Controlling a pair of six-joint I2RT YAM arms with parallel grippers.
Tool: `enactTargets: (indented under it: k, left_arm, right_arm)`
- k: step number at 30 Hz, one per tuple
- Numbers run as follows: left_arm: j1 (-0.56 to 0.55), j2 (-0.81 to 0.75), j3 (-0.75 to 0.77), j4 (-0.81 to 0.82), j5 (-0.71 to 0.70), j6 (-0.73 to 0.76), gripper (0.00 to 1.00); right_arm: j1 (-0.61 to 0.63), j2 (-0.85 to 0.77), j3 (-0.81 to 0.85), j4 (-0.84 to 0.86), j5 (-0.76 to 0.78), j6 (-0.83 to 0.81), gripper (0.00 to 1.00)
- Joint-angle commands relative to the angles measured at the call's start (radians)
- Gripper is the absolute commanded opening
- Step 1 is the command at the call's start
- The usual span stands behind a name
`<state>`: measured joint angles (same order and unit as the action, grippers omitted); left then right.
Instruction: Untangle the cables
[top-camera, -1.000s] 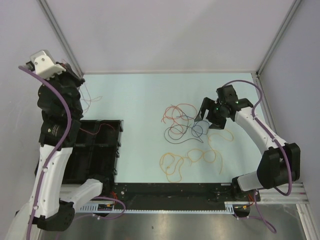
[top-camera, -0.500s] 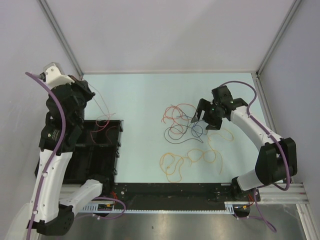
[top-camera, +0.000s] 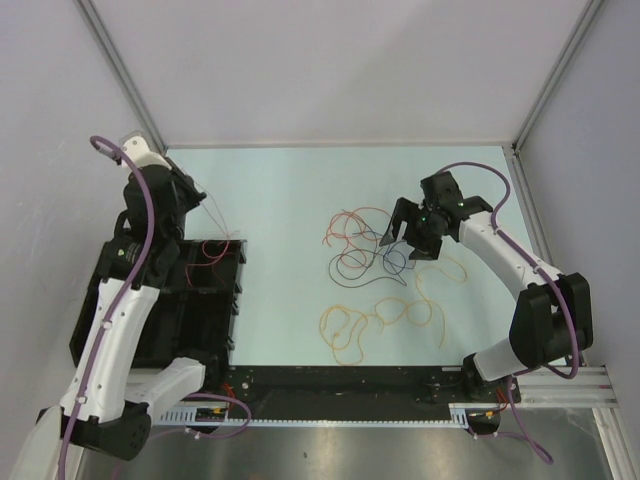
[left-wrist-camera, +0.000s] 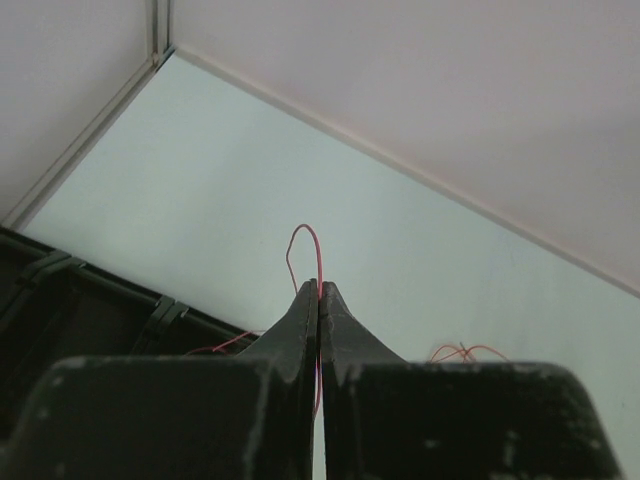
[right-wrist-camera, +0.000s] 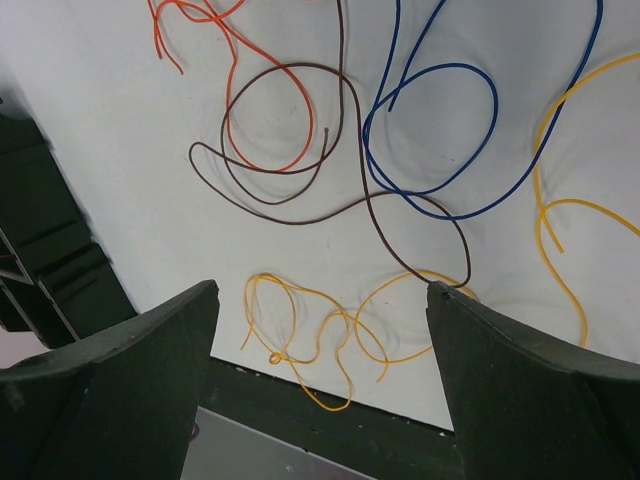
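A loose tangle of cables lies mid-table: an orange-red cable (top-camera: 350, 225), a dark brown-black cable (top-camera: 350, 265), a dark blue cable (top-camera: 396, 262) and a yellow-orange cable (top-camera: 370, 322). My right gripper (top-camera: 405, 235) is open above the blue and dark loops; its view shows the brown cable (right-wrist-camera: 290, 215), blue cable (right-wrist-camera: 440, 190) and yellow cable (right-wrist-camera: 320, 340) between the spread fingers. My left gripper (top-camera: 195, 195) is shut on a thin red cable (left-wrist-camera: 318, 255), held over the black tray's far edge; the wire trails down into the tray (top-camera: 210, 250).
A black compartmented tray (top-camera: 150, 320) sits at the left. The enclosure's white walls and metal posts ring the light table (top-camera: 270, 190). A black rail (top-camera: 340, 385) runs along the near edge.
My left arm has swung right and nearer, carrying the red cable over the tray. My right gripper has shifted slightly left over the tangle and stays open.
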<state>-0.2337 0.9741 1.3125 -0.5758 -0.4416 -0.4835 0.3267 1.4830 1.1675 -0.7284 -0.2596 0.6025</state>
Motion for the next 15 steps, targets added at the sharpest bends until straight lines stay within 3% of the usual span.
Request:
enactTargets:
  k: [1, 15]
  left_arm:
    - [0.027, -0.003, -0.042, -0.045, -0.025, -0.053, 0.00]
    - [0.048, -0.054, -0.058, -0.259, -0.126, -0.086, 0.00]
  right_arm:
    - [0.005, -0.015, 0.043, -0.019, 0.010, -0.001, 0.89]
    - [0.008, -0.052, 0.041, -0.080, 0.026, -0.035, 0.89]
